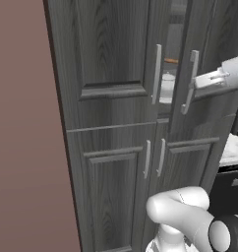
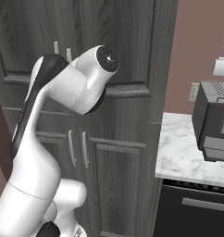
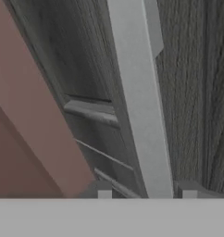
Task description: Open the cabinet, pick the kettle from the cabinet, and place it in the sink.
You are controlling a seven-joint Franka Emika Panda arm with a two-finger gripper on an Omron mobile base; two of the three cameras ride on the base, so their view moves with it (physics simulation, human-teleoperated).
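Note:
The tall dark grey cabinet (image 1: 111, 59) faces me, and its upper right door (image 1: 209, 44) stands ajar. My gripper (image 1: 193, 84) reaches in from the right and is open around that door's long silver bar handle (image 1: 190, 101). In the hand view the handle (image 3: 139, 115) runs between my two fingertips (image 3: 104, 190). Through the gap between the doors part of the white kettle (image 1: 166, 87) shows on a shelf, with its brown wooden bar (image 1: 171, 61) above it. The sink is out of view.
Shorter doors with small handles (image 1: 154, 157) sit below. A reddish-brown wall (image 1: 22, 128) borders the cabinet's left side. To the right lies a white marble counter (image 2: 185, 155) with a dark appliance (image 2: 215, 122) on it and a black drawer front (image 2: 197, 206) below.

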